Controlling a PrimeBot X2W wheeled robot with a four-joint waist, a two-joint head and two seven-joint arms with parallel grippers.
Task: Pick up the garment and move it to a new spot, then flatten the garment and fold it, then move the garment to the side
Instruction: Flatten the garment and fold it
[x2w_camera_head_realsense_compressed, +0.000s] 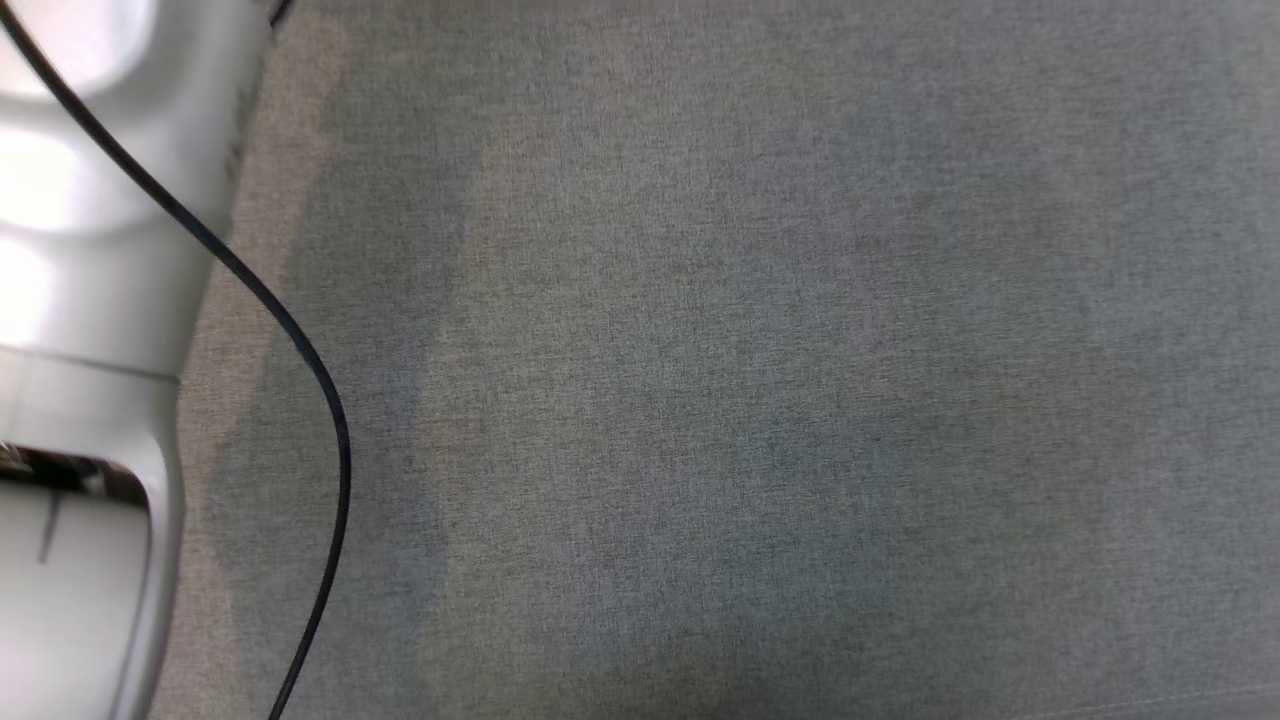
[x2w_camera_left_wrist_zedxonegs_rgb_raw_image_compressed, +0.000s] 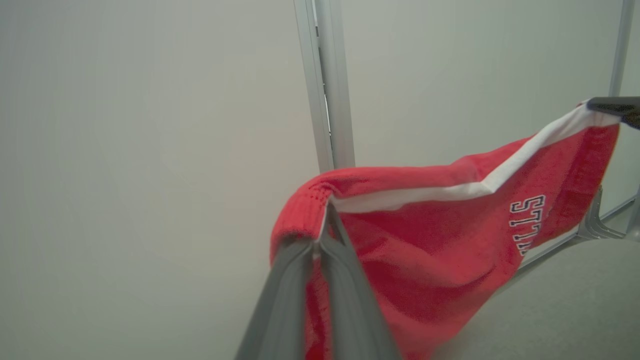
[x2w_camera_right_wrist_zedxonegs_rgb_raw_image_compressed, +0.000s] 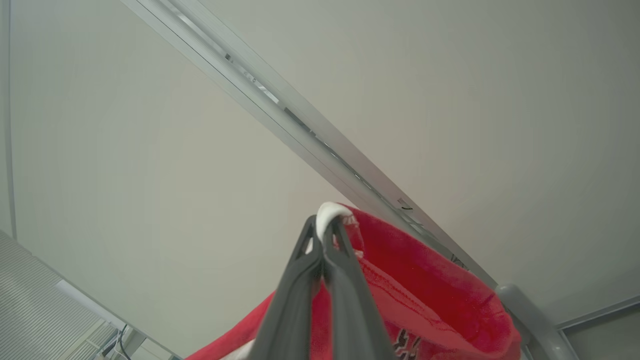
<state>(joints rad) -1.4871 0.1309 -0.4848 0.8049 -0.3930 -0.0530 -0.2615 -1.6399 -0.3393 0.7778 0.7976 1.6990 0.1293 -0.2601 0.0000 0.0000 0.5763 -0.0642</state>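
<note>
Up above the grey cloth-covered desk (x2w_camera_left_wrist_zedxonegs_rgb_raw_image_compressed: 575, 310), your red knit garment with white trim (x2w_camera_left_wrist_zedxonegs_rgb_raw_image_compressed: 425, 250) hangs stretched. Left gripper (x2w_camera_left_wrist_zedxonegs_rgb_raw_image_compressed: 324, 235) and right gripper (x2w_camera_right_wrist_zedxonegs_rgb_raw_image_compressed: 324, 232) each pinch its edge tight, seemingly spreading it to lay flat.

On my screens I see an aluminium post (x2w_camera_left_wrist_zedxonegs_rgb_raw_image_compressed: 330, 85) standing against a pale wall panel (x2w_camera_left_wrist_zedxonegs_rgb_raw_image_compressed: 150, 150), which spreads out on both sides of the post. Below the post lies a grey woven surface (x2w_camera_head_realsense_compressed: 760, 380). A ribbed grey panel (x2w_camera_right_wrist_zedxonegs_rgb_raw_image_compressed: 35, 300) sits well apart from the post.
</note>
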